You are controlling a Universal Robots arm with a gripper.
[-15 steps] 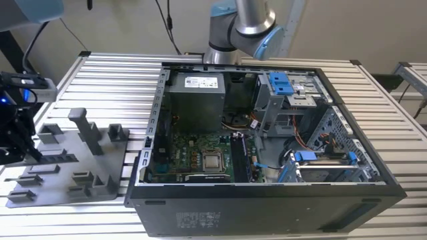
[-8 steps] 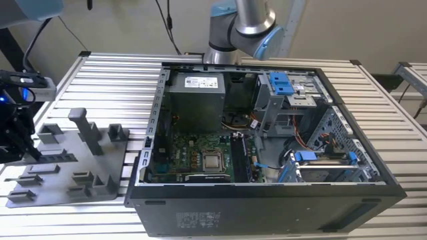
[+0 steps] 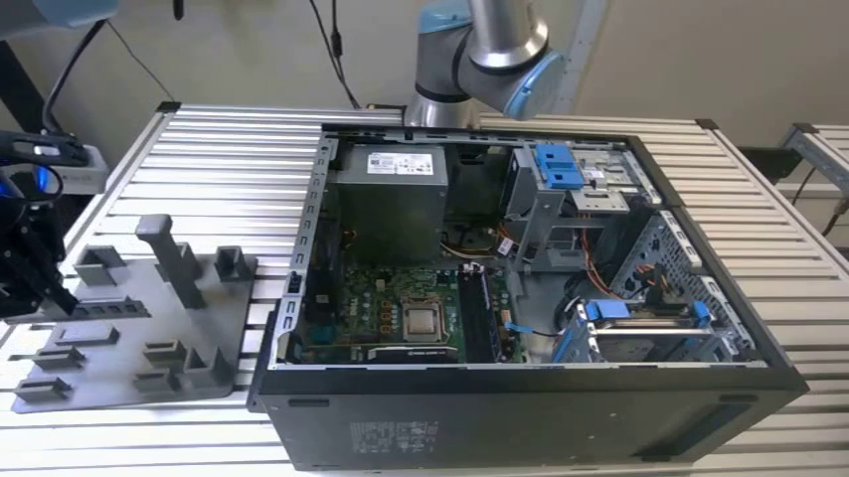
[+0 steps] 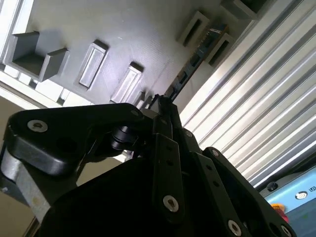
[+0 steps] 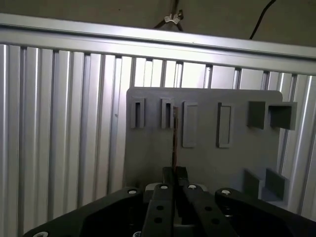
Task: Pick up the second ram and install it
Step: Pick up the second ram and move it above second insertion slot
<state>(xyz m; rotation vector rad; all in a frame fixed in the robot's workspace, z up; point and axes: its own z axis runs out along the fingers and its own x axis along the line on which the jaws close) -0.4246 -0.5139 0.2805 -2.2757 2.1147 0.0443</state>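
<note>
We saw the tool (image 4: 160,103) clenched near the middle of the second ram (image 4: 195,59); lifted crooked, it could jam against the holder plate's (image 4: 123,29) blocks and slip.

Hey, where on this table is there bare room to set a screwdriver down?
Bare table slats lie beyond the grey holder plate, beside the computer case; another strip runs along the case on the exterior view's right. The plate is crowded: blocks, a post, and the gripper shut on the second ram.
</note>
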